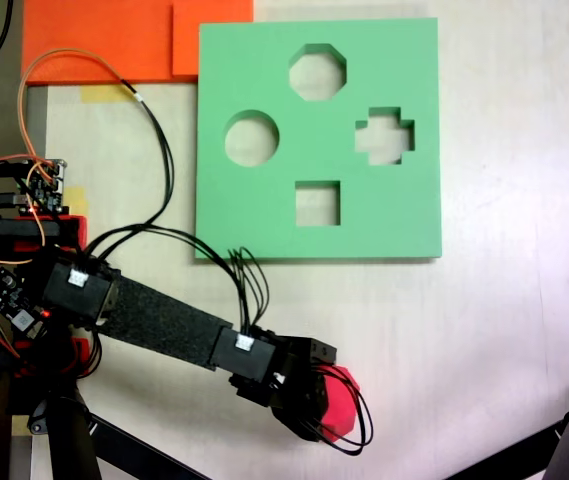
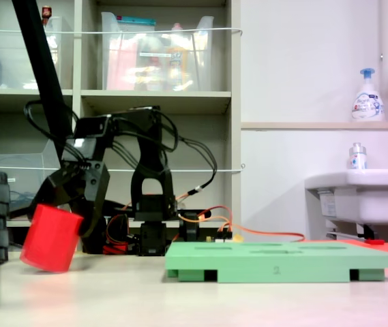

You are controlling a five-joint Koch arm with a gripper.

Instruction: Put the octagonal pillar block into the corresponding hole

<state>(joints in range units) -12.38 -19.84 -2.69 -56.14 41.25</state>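
On the pale table (image 1: pixel 524 300), my black gripper (image 2: pixel 78 204) is clamped on the small red eight-sided foam block (image 2: pixel 50 238), lifted and tilted. I think the eight-sided hole (image 1: pixel 317 71) in the flat green foam board (image 1: pixel 404 215) is empty and well apart.

In the first exterior view the gripper (image 1: pixel 309 405) covers most of the red block (image 1: pixel 337 402), so only its right part shows and its sides cannot be counted. How the jaws meet the block is hidden under the gripper's body. In the second exterior view the green board (image 2: pixel 282 261) is seen edge-on, so its cutouts are thin slits and their shapes cannot be told. There the block (image 2: pixel 50 238) hangs tilted, its upper right corner in view beside the gripper's finger. The orange sheet (image 1: pixel 114 40) is cut off by the first exterior view's top edge.
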